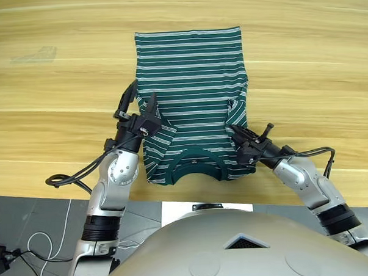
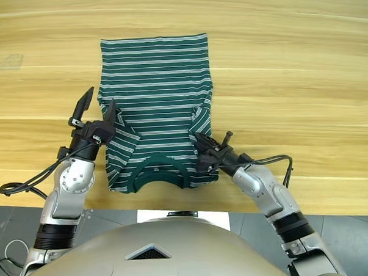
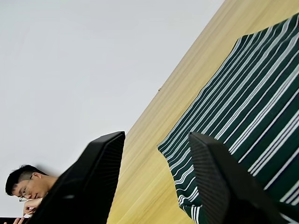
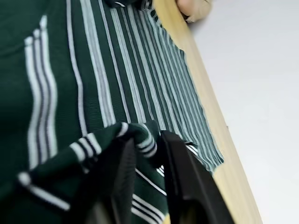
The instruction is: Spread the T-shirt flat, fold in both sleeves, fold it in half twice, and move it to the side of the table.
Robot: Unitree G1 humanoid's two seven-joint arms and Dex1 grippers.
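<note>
The dark green striped T-shirt (image 1: pixel 191 89) lies on the wooden table (image 1: pixel 59 88) with its collar (image 1: pixel 196 159) toward the near edge and both sleeves folded inward. My left gripper (image 1: pixel 139 102) is open at the shirt's left edge near the shoulder; one finger is over the cloth, the other over bare wood, and nothing is between them. In the left wrist view the fingers (image 3: pixel 93 177) stand wide apart beside the shirt (image 3: pixel 252 112). My right gripper (image 1: pixel 240 144) is shut on the shirt's near right shoulder corner, and the right wrist view shows a fold of fabric (image 4: pixel 135 135) pinched between its fingers.
Bare wood extends to the left (image 2: pixel 24 108) and right (image 2: pixel 304 84) of the shirt and beyond its far hem. The table's near edge (image 1: pixel 46 194) runs just below the collar. A black cable (image 1: pixel 66 178) hangs by the left arm.
</note>
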